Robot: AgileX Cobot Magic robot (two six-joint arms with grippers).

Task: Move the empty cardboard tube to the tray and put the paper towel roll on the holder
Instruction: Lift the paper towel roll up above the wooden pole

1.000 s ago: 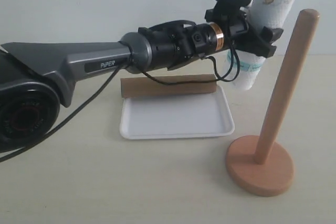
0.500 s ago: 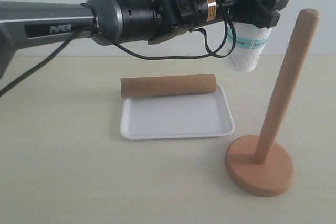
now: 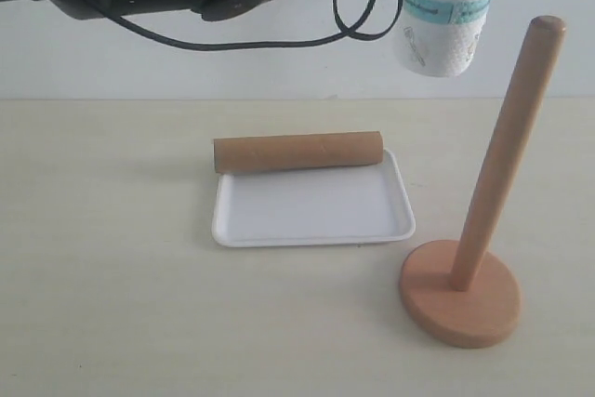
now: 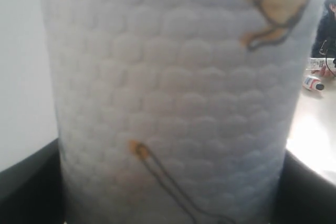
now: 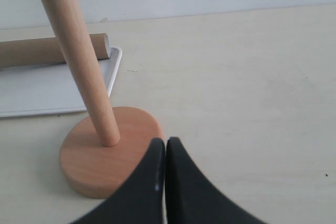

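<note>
Left pincer (image 4: 168,182), black jaws spread wide and pressed to both sides, grips a thick white paper towel roll (image 3: 442,25) printed with small drawings. The roll hangs upright, long axis vertical, teal band toward its lower end, high above the pale table (image 3: 112,304) and just left of the top of the light wooden holder (image 3: 483,220). Right pincer (image 5: 165,177) sits clenched on nothing near the holder's round base. A plain brown cardboard tube (image 3: 297,152) lies left-to-right along the far rim of the shallow white tray (image 3: 311,216).
</note>
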